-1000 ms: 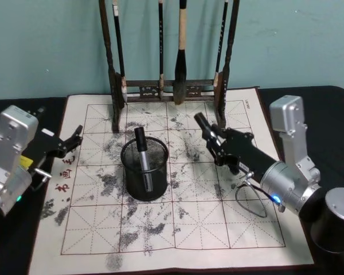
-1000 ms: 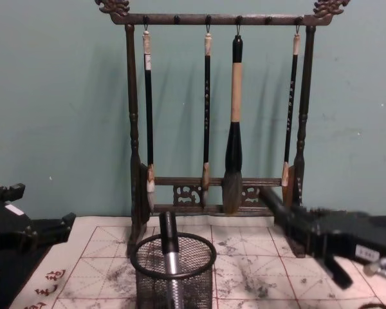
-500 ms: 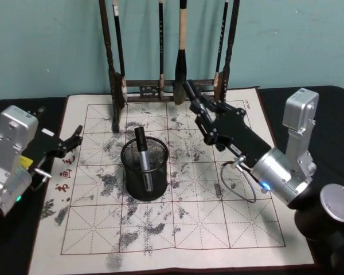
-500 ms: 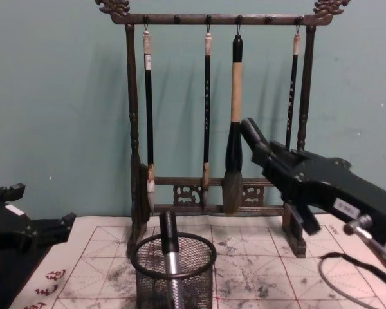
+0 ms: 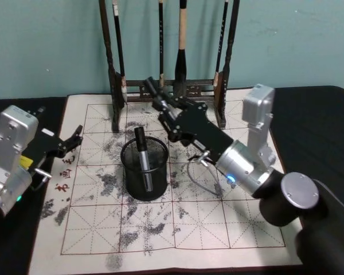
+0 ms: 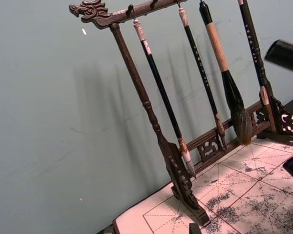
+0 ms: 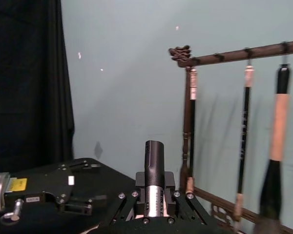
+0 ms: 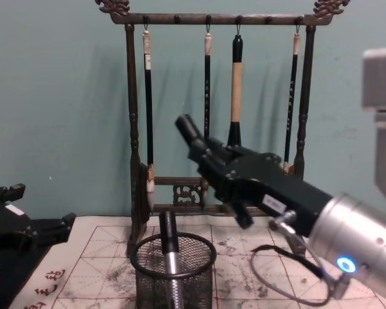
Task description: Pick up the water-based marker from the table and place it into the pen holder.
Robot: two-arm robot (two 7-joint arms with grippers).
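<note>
The dark table (image 5: pixel 327 114) carries a cream red-gridded mat (image 5: pixel 178 229) and a tall wooden brush rack (image 5: pixel 171 89). The right gripper (image 5: pixel 165 110), raised just behind the small black wire-mesh pen holder (image 5: pixel 144 175), pinches a black-and-silver water-based marker (image 7: pixel 155 187). The left gripper (image 5: pixel 74 139) rests at the mat's left edge, fingers spread. Another marker (image 5: pixel 142 154) stands in the holder.

The right gripper (image 5: pixel 163 105) has swung left toward the pen holder (image 5: pixel 132 182).

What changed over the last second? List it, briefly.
The right gripper, shut on a marker, swung left from the right side of the mat and rose. It is now above and behind the pen holder. Unchanged: the second marker standing in the holder, the left gripper parked at the mat's left edge, and the brush rack.
</note>
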